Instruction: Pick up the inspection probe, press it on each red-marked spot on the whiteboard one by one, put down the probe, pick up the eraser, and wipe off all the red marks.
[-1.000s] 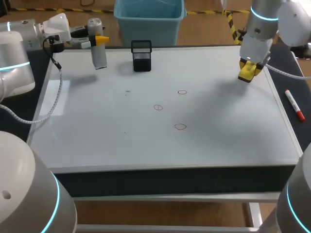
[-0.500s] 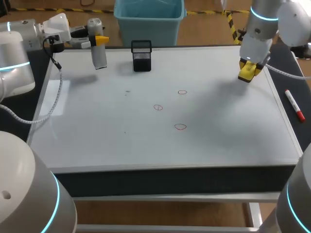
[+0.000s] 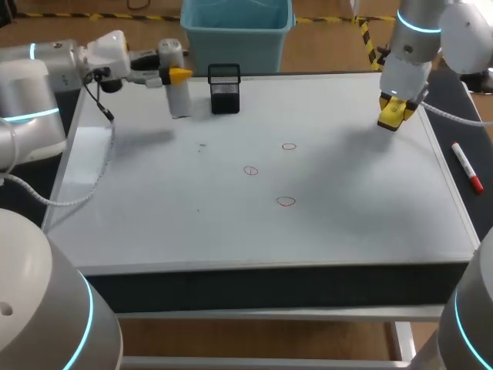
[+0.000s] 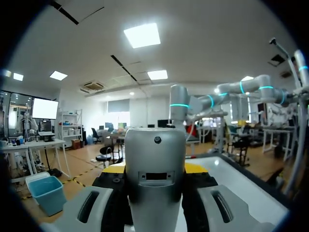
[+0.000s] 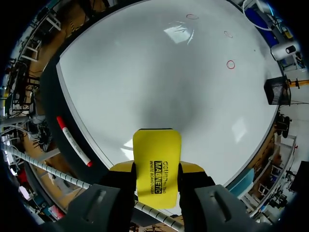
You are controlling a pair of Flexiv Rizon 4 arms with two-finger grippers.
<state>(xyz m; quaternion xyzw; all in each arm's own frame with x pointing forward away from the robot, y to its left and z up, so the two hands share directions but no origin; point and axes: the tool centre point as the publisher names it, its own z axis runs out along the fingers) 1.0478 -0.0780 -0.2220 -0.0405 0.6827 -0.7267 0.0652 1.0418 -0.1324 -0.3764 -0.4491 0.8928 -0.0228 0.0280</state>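
- Your left claw (image 3: 176, 75) is closed on the inspection probe (image 3: 179, 96), held upright over the whiteboard's (image 3: 154, 200) far-left corner, seemingly ready for the red marks (image 3: 286, 201).
- Your right claw (image 3: 396, 104) clamps the eraser (image 5: 157, 159), parked aside.

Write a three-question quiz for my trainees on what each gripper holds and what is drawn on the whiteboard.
1. True or false: the right gripper is shut on the eraser.
2. How many red marks are on the whiteboard? A. two B. three C. five
3. Fill in: the left gripper holds the ____, clear of the board.

Key: 1 true; 2 B; 3 probe.
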